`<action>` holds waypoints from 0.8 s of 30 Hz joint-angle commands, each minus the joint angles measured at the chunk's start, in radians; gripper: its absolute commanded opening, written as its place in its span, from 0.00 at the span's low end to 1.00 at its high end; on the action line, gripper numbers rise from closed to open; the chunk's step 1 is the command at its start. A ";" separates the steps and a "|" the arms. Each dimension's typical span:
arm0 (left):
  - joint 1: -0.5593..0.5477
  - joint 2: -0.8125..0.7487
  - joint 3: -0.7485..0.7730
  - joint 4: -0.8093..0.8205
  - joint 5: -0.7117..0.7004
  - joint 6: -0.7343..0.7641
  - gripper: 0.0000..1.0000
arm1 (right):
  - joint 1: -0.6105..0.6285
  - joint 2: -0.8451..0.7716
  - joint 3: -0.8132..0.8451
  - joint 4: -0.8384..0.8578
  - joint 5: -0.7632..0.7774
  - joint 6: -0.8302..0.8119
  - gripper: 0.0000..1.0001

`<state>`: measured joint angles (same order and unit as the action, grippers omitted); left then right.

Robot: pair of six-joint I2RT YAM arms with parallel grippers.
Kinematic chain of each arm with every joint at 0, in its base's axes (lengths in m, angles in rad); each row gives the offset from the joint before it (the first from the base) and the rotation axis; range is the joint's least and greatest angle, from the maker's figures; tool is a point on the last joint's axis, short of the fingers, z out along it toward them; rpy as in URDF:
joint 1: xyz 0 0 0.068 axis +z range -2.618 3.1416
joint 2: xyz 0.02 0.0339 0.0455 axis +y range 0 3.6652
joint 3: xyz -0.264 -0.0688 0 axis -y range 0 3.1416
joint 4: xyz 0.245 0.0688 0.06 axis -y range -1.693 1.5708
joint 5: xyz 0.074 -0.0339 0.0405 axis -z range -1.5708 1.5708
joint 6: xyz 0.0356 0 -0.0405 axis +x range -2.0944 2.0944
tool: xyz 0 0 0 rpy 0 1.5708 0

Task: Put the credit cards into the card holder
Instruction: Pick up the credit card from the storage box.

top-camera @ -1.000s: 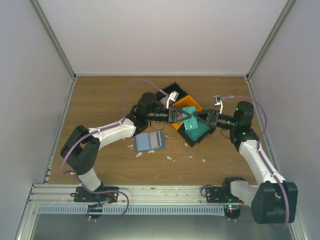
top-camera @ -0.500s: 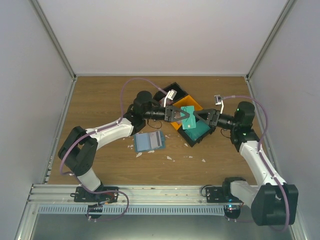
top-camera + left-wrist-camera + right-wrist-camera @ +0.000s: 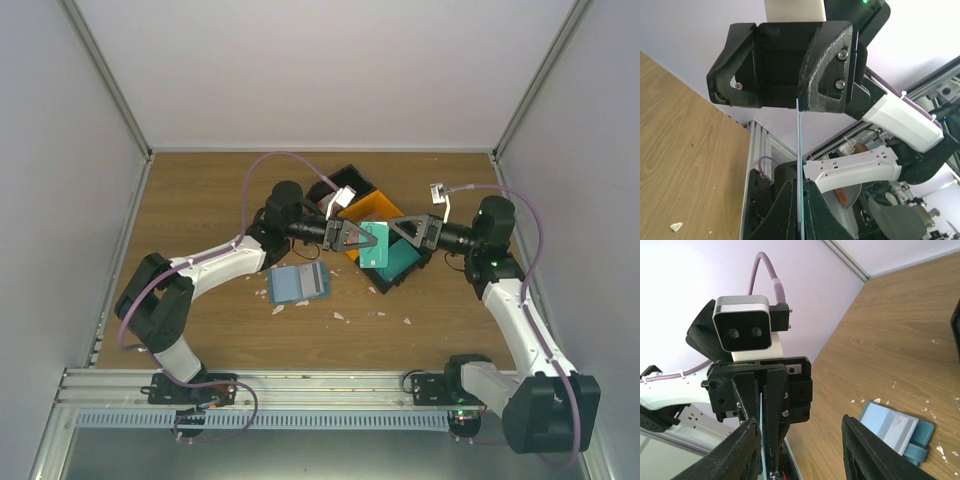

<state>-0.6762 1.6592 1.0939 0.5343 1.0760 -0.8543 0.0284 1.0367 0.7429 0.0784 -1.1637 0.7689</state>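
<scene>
top view: left gripper (image 3: 362, 238) clamped on teal card (image 3: 376, 246) over orange bin (image 3: 368, 208); right gripper (image 3: 396, 233) jaws apart; card holder (image 3: 299, 284) lies on table (image 3: 200, 200).
left wrist: card edge-on between pinched fingers.
right wrist: own fingers spread wide.

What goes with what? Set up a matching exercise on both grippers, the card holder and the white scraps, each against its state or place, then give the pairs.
1 left gripper
2 right gripper
3 card holder
4 white scraps

a jaws open
b lying unfolded on the table
c strewn on the table
d shut on the card

Pairs: 1-d, 2-a, 3-b, 4-c.
</scene>
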 commanded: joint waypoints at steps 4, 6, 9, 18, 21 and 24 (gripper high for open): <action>0.000 -0.042 0.015 -0.016 0.051 0.111 0.00 | 0.001 -0.011 0.033 -0.038 -0.046 -0.075 0.46; 0.000 -0.040 0.018 -0.016 0.053 0.109 0.00 | 0.011 -0.014 0.038 -0.052 -0.049 -0.095 0.46; -0.001 -0.038 0.020 -0.007 0.058 0.105 0.00 | 0.020 -0.012 0.047 -0.100 -0.036 -0.129 0.45; -0.002 -0.086 0.030 0.093 0.109 -0.012 0.00 | 0.038 0.017 0.013 -0.152 -0.014 -0.167 0.23; -0.002 -0.102 0.048 0.072 0.099 -0.023 0.00 | 0.056 0.016 -0.003 -0.123 -0.036 -0.139 0.24; 0.000 -0.091 0.093 -0.022 0.057 -0.016 0.00 | 0.096 0.005 -0.006 -0.092 -0.055 -0.105 0.29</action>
<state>-0.6750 1.6234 1.0962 0.4694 1.1427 -0.8734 0.0719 1.0351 0.7647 -0.0120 -1.2015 0.6395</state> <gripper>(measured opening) 0.024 0.270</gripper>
